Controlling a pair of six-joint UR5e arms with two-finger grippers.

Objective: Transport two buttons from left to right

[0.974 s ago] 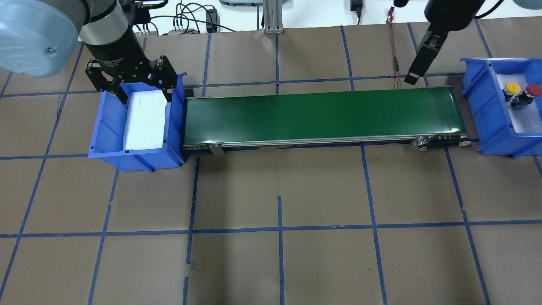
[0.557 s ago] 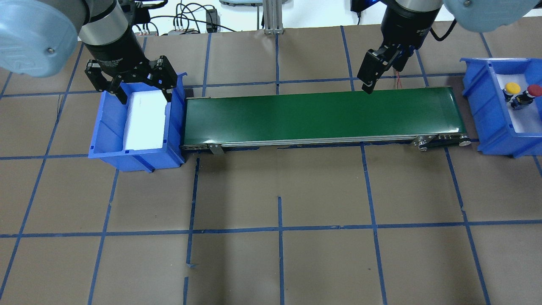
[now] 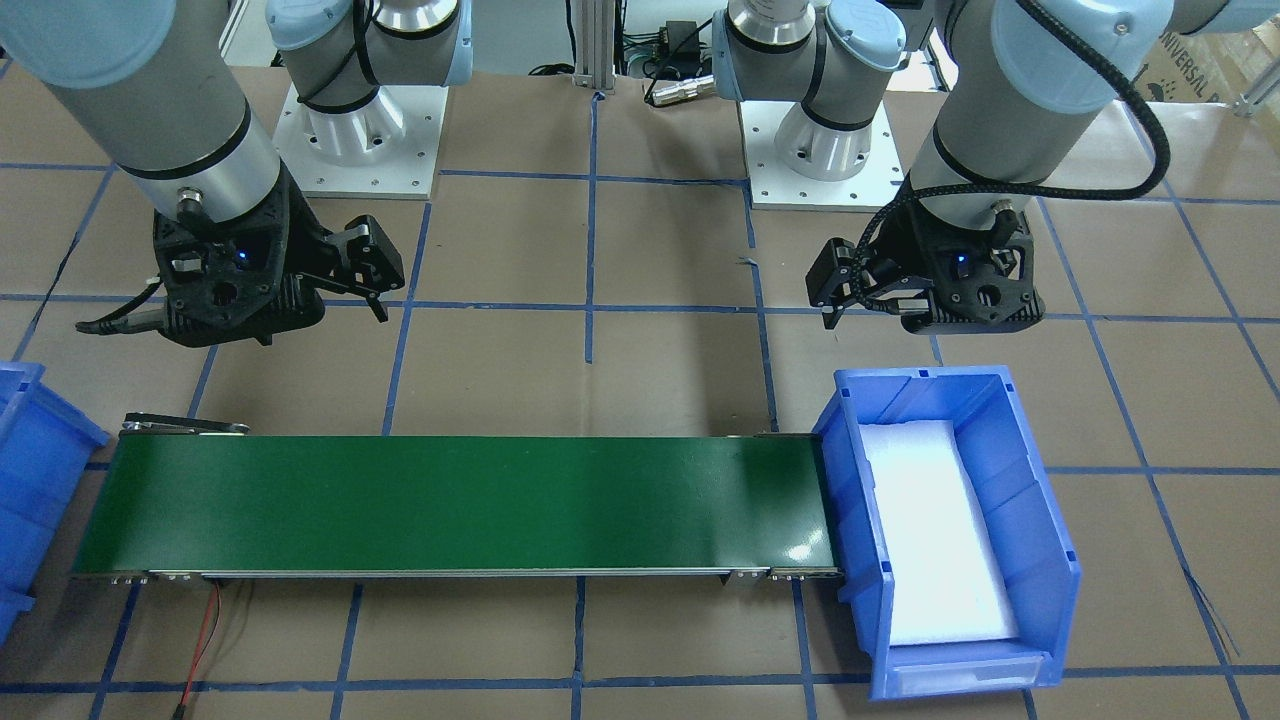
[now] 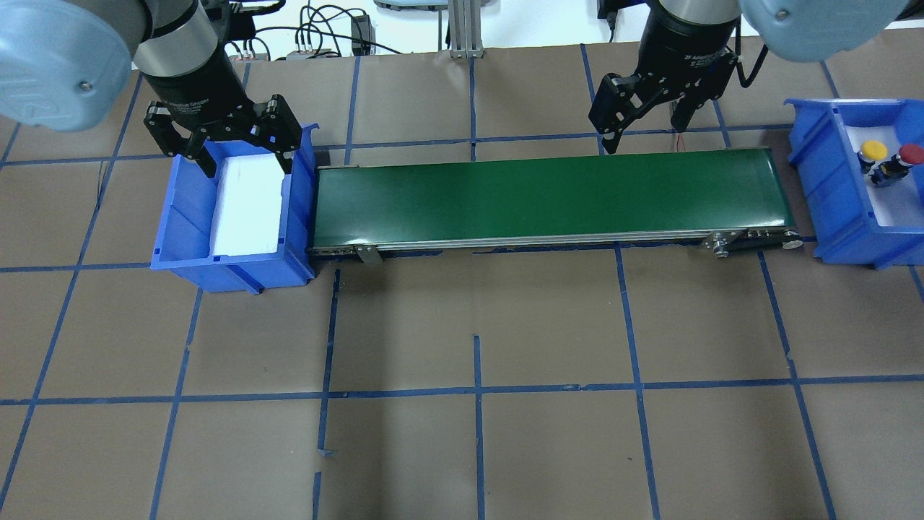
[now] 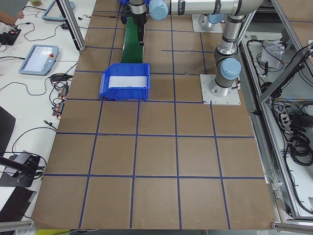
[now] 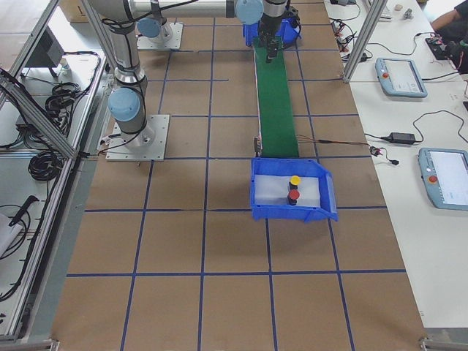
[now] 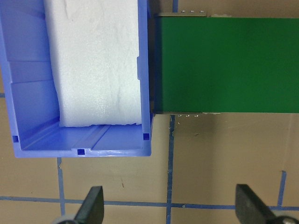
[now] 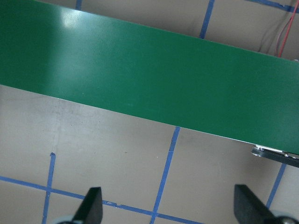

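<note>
The two buttons stand side by side on white foam in the right blue bin [image 4: 830,180]: the yellow button [image 4: 873,150] and the red button [image 4: 909,154]. They also show in the exterior right view, yellow [image 6: 295,180] and red [image 6: 293,195]. My left gripper [image 4: 249,162] is open and empty, high up by the left blue bin [image 4: 184,217]; its wrist view [image 7: 170,207] shows only white foam [image 7: 98,60] in that bin. My right gripper [image 4: 644,130] is open and empty, high by the right half of the green conveyor belt [image 4: 541,195]; its wrist view [image 8: 169,207] shows bare belt.
The belt [image 3: 450,500] runs between the two bins. Brown table paper with blue tape lines [image 4: 476,390] lies all around. A red and black wire [image 4: 671,94] lies behind the belt's right end.
My right arm has swung left, away from the right bin, to a spot over the belt's right half, and its wrist has turned. My left arm has not moved.
</note>
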